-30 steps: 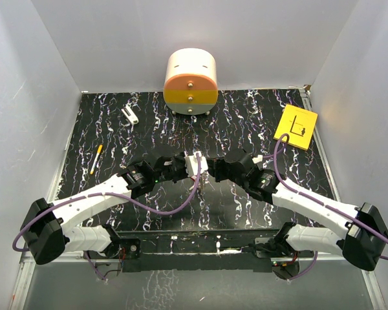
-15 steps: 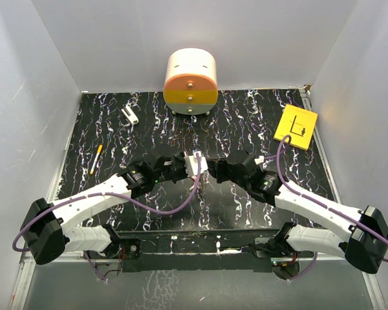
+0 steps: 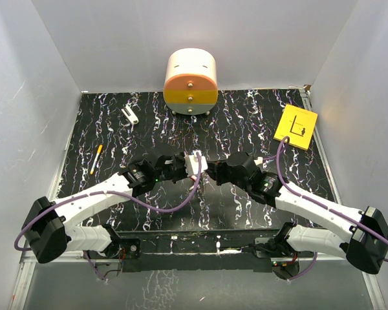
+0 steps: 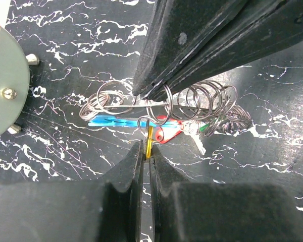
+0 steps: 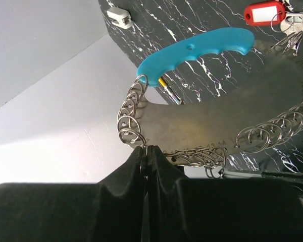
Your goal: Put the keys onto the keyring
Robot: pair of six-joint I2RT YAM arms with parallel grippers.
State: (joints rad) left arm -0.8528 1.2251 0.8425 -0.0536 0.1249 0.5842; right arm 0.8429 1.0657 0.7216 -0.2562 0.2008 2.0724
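Note:
My right gripper (image 5: pixel 145 148) is shut on the edge of a grey metal plate (image 5: pixel 207 121) with a blue handle (image 5: pixel 197 48). Many steel keyrings (image 5: pixel 131 118) hang along the plate's rim. My left gripper (image 4: pixel 146 147) is shut on a thin yellow piece (image 4: pixel 149 140), seen edge-on, that looks like a key head. Its tip touches one keyring (image 4: pixel 147 122). A red tag (image 4: pixel 169 132), a green bit (image 4: pixel 205 129) and silver key blades (image 5: pixel 295 22) hang among the rings. In the top view both grippers meet at mid-table, left (image 3: pixel 191 166) and right (image 3: pixel 211 172).
An orange and white drum-shaped box (image 3: pixel 191 81) stands at the back centre. A yellow card (image 3: pixel 296 126) lies at the back right. A white clip (image 3: pixel 131 115) and a pen (image 3: pixel 96 159) lie on the left of the black marbled mat (image 3: pixel 246 129).
My right arm has barely moved. The left gripper has barely moved and both stay shut.

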